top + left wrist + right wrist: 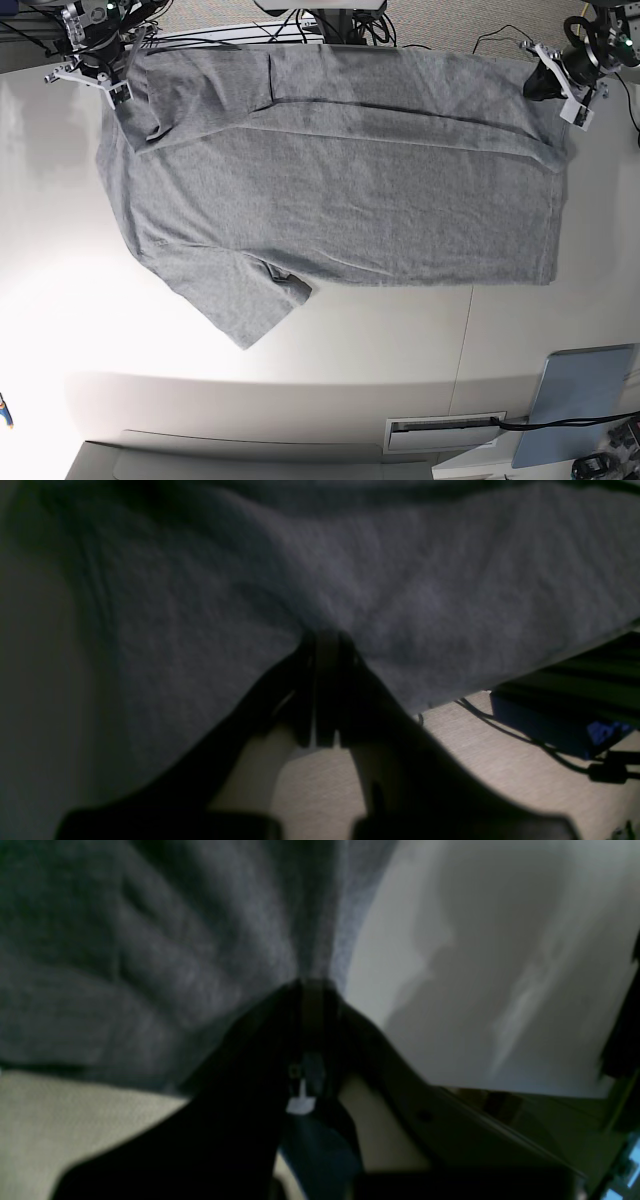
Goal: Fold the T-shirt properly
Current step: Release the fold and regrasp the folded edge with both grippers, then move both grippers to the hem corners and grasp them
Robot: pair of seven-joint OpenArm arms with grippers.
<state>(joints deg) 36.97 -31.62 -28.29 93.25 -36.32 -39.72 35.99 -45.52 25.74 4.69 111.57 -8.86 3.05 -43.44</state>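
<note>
The heather-grey T-shirt (350, 190) lies spread on the white table (200, 400), plain side up. One short sleeve (245, 300) points toward the near edge at the left. Its far edge is raised and doubled over into a long fold. My left gripper (548, 82) is shut on the far right corner of the cloth. In the left wrist view the left gripper (325, 639) pinches grey fabric (350, 580). My right gripper (125, 88) is shut on the far left corner by the other sleeve. The right wrist view shows the right gripper (312, 986) clamped on the bunched T-shirt (150, 965).
A blue-grey pad (585, 405) lies at the table's near right corner, beside a white slotted box (445, 432). Cables (330, 25) run along the far edge. Below the table's far side are carpet, a blue box (545, 730) and black cables (525, 742).
</note>
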